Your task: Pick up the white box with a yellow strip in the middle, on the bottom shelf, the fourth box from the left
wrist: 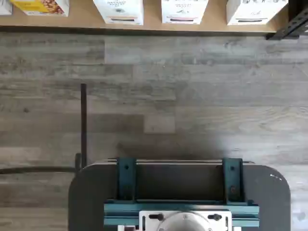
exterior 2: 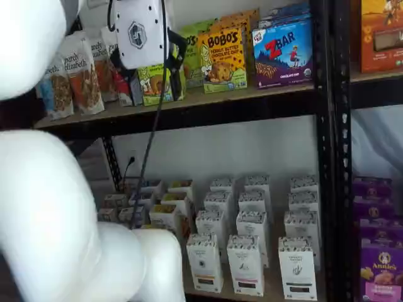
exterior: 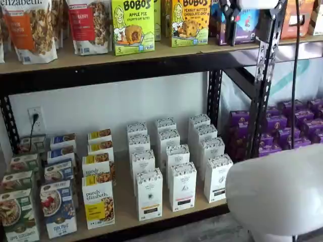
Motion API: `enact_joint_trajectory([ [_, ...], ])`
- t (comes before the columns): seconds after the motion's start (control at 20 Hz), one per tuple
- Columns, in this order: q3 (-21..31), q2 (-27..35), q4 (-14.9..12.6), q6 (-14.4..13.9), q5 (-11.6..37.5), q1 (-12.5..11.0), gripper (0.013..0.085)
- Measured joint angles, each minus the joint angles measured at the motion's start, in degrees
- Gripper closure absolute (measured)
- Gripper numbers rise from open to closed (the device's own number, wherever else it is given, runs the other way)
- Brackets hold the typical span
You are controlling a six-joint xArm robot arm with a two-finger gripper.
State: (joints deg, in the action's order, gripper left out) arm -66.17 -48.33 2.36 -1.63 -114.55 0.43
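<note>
The white box (exterior: 149, 194) stands upright on the bottom shelf (exterior: 125, 206), in the front row at that shelf's front edge, with its yellowish-brown strip low on the face that looks outward. On the same shelf the "purely elizabeth" box (exterior: 98, 201) with the yellow panel stands just beside it on one side. A like white carton (exterior: 182, 185) with a darker strip stands just beside it on the other, with a narrow gap of bare board between each pair. More white cartons stand in files behind it toward the back of the bottom shelf. In the other shelf view the white box (exterior 2: 204, 263) is again the end one of the front three white cartons on the bottom shelf (exterior 2: 274, 289). The wrist view catches only its lower part (wrist: 119, 10), standing at the front edge of the bottom shelf (wrist: 82, 20), with grey wood-look floor (wrist: 192, 86) in front of that shelf and the dark mount (wrist: 178, 192) with teal brackets nearer the camera. The gripper (exterior 2: 150, 70) hangs high above the bottom shelf, level with the upper shelf's snack boxes and well apart from the white box. Its black fingers stand spread as wide as they go, with nothing gripped between them and nothing touched.
</note>
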Motion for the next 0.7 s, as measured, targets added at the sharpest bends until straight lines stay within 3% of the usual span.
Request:
enact_joint_trajectory([
  [0.05, 0.54, -0.55, 1.43, 0.79, 0.81, -1.29, 0.013],
  [0.1, 1.93, -2.0, 5.37, 2.81, 2.92, -5.03, 0.013],
  [0.2, 2.5, -2.51, 7.17, 3.72, 3.84, -6.31, 0.013],
  [0.5, 3.44, -2.54, 6.85, 2.59, 4.8, -4.78, 0.013],
  [0.7, 4.89, -2.37, 4.33, -0.21, 6.56, -0.89, 0.013],
])
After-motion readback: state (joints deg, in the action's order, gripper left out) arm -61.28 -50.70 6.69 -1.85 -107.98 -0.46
